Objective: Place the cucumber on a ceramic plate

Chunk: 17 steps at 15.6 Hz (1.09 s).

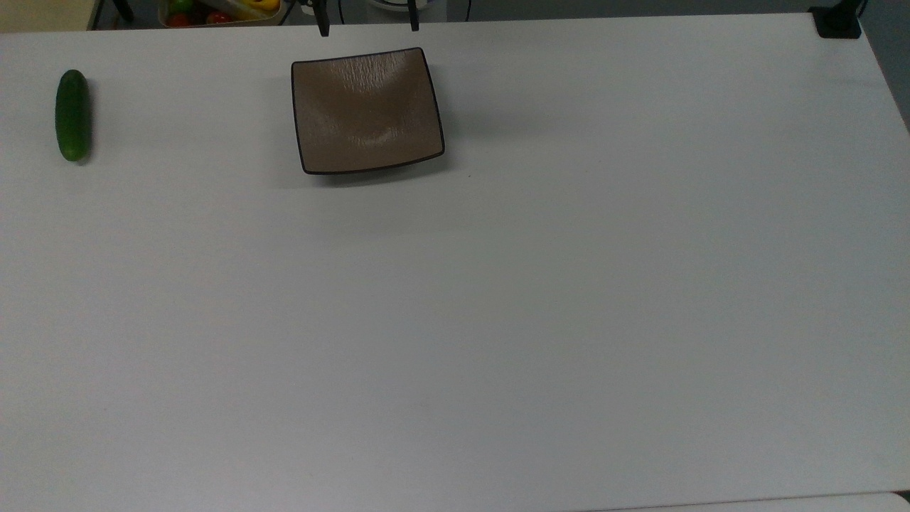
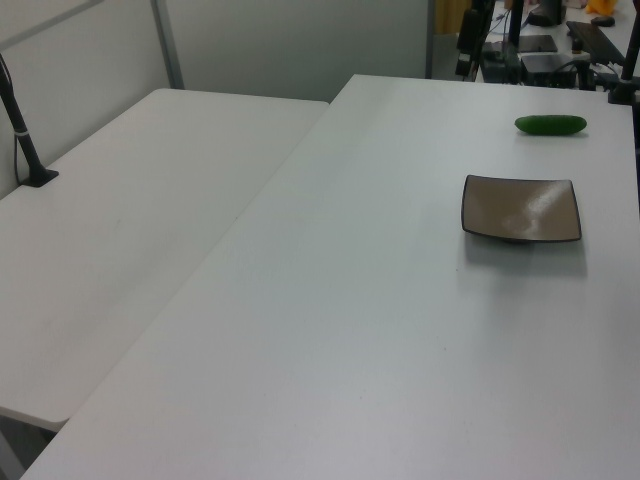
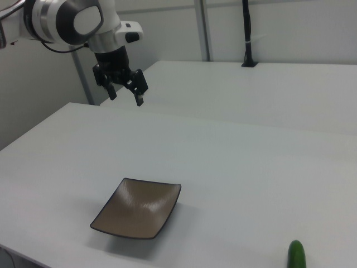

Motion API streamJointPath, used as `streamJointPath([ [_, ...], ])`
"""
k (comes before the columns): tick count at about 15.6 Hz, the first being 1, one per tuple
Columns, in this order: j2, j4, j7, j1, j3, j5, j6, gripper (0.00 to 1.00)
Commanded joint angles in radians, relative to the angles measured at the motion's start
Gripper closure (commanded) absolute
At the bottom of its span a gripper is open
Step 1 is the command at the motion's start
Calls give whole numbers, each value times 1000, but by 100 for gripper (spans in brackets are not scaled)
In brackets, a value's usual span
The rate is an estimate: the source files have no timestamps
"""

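Cucumber [image 1: 73, 114]: flat on surface [image 1: 498, 299], well apart from plate [image 1: 366, 110]. Claw [image 3: 126, 92]: raised, open, empty. Risk: round cucumber rolling from an off-centre pinch.

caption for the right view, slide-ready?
Open gripper hangs above the table; empty plate and cucumber lie apart.

At the right of the left view, my plate [image 2: 521, 208] sits bare on the white table [image 2: 350, 300]. My cucumber [image 2: 551, 124] lies above it in the upper right, crosswise, apart from the plate. A second table [image 2: 130, 220] fills the left, a black post [image 2: 22, 130] at its edge.
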Motion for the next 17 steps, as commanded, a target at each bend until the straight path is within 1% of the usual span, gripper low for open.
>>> streamJointPath([
  [1,-19,-21,-15,2,-7,13,13,0],
  [15,-35,-24,-24,0,-4,16,1,0],
  [16,-38,-21,-30,-3,-7,17,-37,0],
  [17,-39,-21,-71,-5,-10,19,-80,0],
])
